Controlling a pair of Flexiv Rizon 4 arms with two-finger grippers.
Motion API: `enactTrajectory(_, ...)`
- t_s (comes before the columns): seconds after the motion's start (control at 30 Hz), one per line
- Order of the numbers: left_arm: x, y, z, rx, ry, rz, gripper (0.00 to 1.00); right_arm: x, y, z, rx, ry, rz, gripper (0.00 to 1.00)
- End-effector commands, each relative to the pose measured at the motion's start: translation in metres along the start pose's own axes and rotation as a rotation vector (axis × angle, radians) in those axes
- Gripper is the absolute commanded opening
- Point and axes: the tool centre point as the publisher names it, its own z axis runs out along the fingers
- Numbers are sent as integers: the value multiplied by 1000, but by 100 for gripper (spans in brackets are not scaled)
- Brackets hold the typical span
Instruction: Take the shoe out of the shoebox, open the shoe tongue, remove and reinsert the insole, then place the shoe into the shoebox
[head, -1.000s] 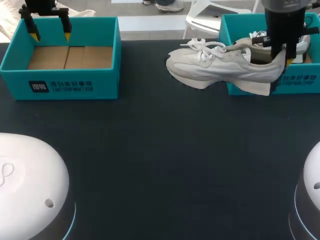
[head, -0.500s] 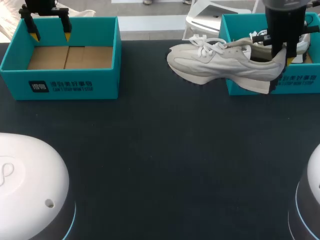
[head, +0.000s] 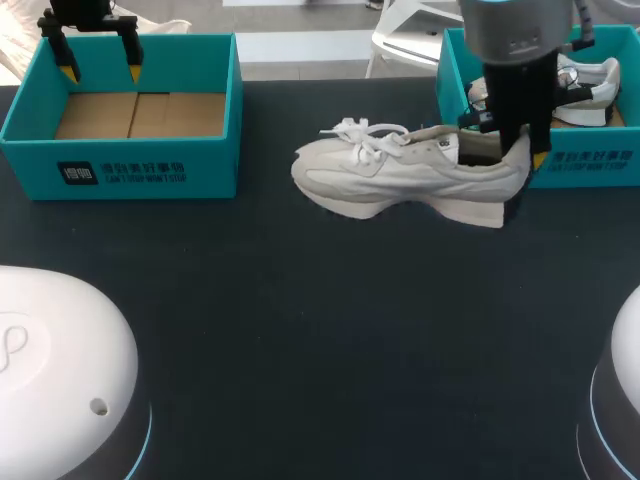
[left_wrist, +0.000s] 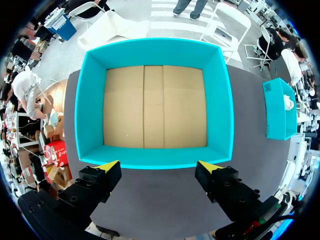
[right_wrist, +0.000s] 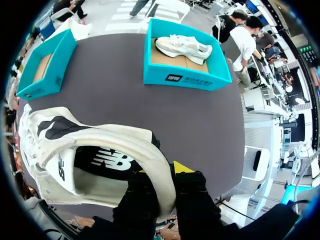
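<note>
A white lace-up shoe (head: 400, 175) hangs toe-left over the dark table, just left of the right teal shoebox (head: 545, 165). Its sole is clear of the table. My right gripper (head: 520, 150) is shut on the shoe's heel collar. In the right wrist view the collar (right_wrist: 100, 135) is pinched at my right gripper (right_wrist: 167, 175), and the dark insole shows inside. A second white shoe (head: 590, 85) lies in the right shoebox (right_wrist: 182, 75). My left gripper (head: 100, 70) hangs open over the far edge of the empty left shoebox (head: 120, 165), away from the shoe.
The left shoebox (left_wrist: 155, 107) shows only its cardboard floor, and my left gripper (left_wrist: 159, 167) hovers by its rim. The dark table (head: 320, 330) stretches out in front of both boxes. Two white robot bases sit at the near corners.
My right arm has carried the shoe left and toward the front, off the right shoebox's wall and out over the table. The left arm has stayed still.
</note>
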Motion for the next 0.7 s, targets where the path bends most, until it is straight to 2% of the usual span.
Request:
enactTrajectory(0.03,0,0,0,-1,0,0,100,45,-11,0,-7,-38,5,0)
enactTrajectory(0.27,0,0,0,-1,0,0,100,97,-45,6,-2,-25,-34,0)
enactTrajectory(0.37,0,0,0,-1,0,0,100,110,-65,11,1,-27,-60,0)
enactTrajectory(0.57,0,0,0,-1,0,0,100,127,-102,21,52,17,-43,0)
enactTrajectory(0.7,0,0,0,-1,0,0,100,127,-102,21,52,17,-43,0)
